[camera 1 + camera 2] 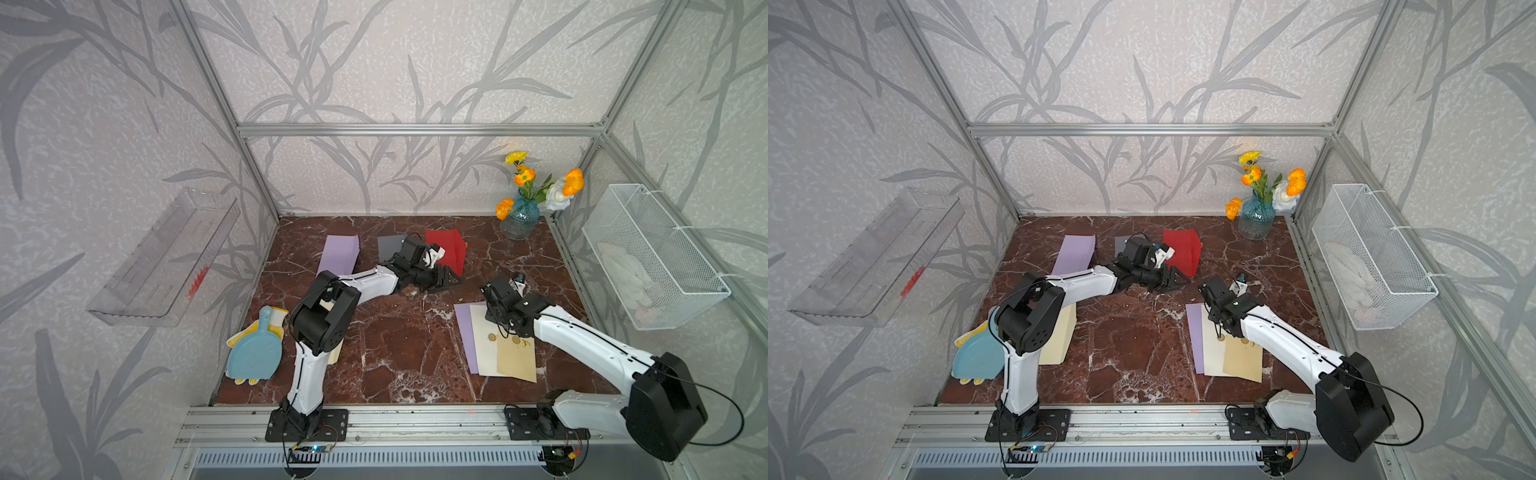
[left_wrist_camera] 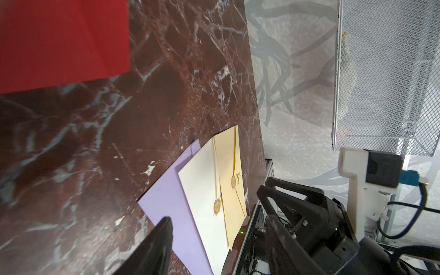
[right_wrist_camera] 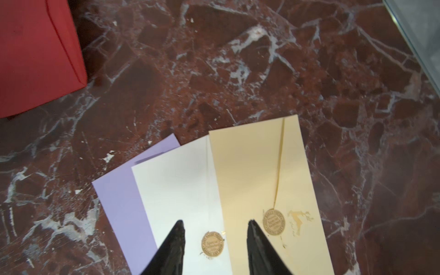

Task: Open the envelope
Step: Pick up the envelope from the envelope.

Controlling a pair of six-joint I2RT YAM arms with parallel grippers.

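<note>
Above the marble surface (image 1: 395, 332), the right hand (image 3: 216, 223) hovers empty, jaws half apart, over the white envelope (image 3: 176, 190), its gold seal (image 3: 212, 244) apparently unbroken and the opening yet to begin; the left hand (image 1: 451, 282), also open and empty, hangs by a red envelope (image 1: 451, 245).

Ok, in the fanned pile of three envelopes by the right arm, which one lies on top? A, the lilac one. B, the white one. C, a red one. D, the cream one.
D: the cream envelope overlaps the edge of the white envelope, which in turn covers part of the lilac envelope.
</note>
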